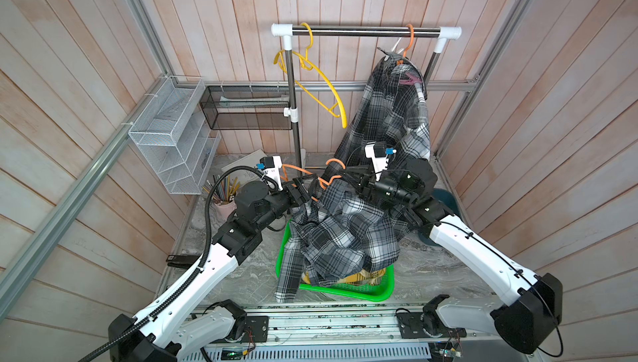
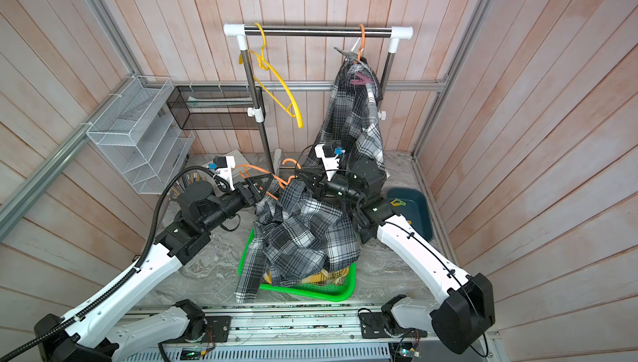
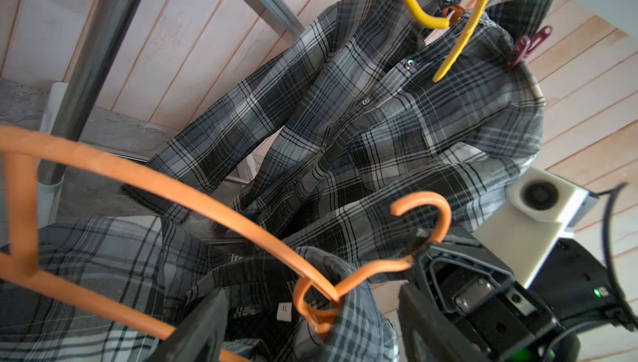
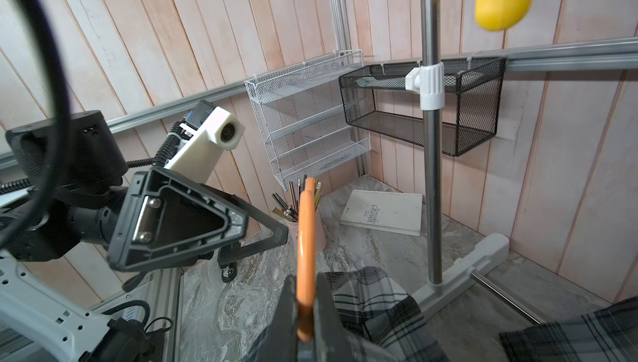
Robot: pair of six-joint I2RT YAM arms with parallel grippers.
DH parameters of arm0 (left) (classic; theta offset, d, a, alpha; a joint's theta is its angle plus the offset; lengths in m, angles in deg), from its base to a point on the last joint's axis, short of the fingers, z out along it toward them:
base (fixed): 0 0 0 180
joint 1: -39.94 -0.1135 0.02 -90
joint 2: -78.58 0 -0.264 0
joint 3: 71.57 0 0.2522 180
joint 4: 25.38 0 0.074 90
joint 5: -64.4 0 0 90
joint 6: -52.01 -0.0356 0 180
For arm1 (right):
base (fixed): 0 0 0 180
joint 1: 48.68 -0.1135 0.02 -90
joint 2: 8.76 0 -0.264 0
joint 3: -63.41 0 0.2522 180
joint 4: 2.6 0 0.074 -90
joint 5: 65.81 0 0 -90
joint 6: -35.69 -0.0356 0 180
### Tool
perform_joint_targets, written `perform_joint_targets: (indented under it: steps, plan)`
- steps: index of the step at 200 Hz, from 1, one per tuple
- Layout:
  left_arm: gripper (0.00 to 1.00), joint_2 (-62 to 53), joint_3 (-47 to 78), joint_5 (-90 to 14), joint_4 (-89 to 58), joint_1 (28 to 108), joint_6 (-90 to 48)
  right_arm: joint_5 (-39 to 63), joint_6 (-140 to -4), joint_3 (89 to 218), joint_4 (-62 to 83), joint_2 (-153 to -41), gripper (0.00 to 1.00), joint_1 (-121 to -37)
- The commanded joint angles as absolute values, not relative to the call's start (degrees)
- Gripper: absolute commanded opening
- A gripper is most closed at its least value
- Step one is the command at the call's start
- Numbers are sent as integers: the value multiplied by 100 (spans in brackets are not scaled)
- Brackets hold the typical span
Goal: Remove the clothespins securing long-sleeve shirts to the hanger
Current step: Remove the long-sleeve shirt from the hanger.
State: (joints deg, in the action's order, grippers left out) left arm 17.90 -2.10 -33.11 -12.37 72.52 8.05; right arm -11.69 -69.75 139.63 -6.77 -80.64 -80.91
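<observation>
A grey-black checked long-sleeve shirt [image 1: 345, 232] hangs off one shoulder of an orange hanger [image 1: 300, 170] over a green basket [image 1: 345, 293]. My right gripper [image 4: 305, 308] is shut on that hanger's hook [image 4: 306, 225]. My left gripper [image 3: 310, 329] is open, its jaws wide either side of the collar and the hanger's neck, touching neither. No clothespin shows on this shirt. A second checked shirt [image 1: 386, 115] hangs on the rail [image 1: 366, 29], pinned at the shoulder by a mauve-pink clothespin [image 1: 409, 79], also visible in the left wrist view [image 3: 528, 46]. A yellow plaid shirt [image 1: 366, 275] lies in the basket.
An empty yellow hanger [image 1: 324, 80] hangs on the rail's left end. A dark blue tub [image 2: 419, 212] at the right holds a yellow-green clothespin [image 2: 398, 202]. A white wire rack [image 1: 165, 136], a black mesh basket [image 1: 245, 108], a pencil cup [image 1: 224, 201] and a book [image 4: 381, 212] stand at the back left.
</observation>
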Motion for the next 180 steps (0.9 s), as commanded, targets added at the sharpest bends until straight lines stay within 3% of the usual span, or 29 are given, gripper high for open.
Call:
perform_joint_targets:
  steps: [1,55,104,121,148,180]
  plan:
    - [79,1734,-225,-2973,-1330,7244,1073,-1251,-7117,13882,-1354,-7847,0,-8151]
    - [76,1447,-218,-2947,-1717,7241,1278,-1634,-7098,13790,-1640,-7915,0,-8392]
    - [61,1420,-346,-2910,-2205,7241,1502,-1919,-6922,13948,-1380,-8104,0,-8571]
    - [46,1431,-422,-2912,-2458,7238,1603,-1992,-6928,13966,-1307,-8151,0,-8603]
    - [3,1486,-525,-2912,-2793,7203,1744,-1979,-6958,13848,-1263,-8107,0,-8621]
    - [0,1545,-476,-2859,-2978,7138,1726,-1928,-6990,13618,-1209,-7981,47,-8621]
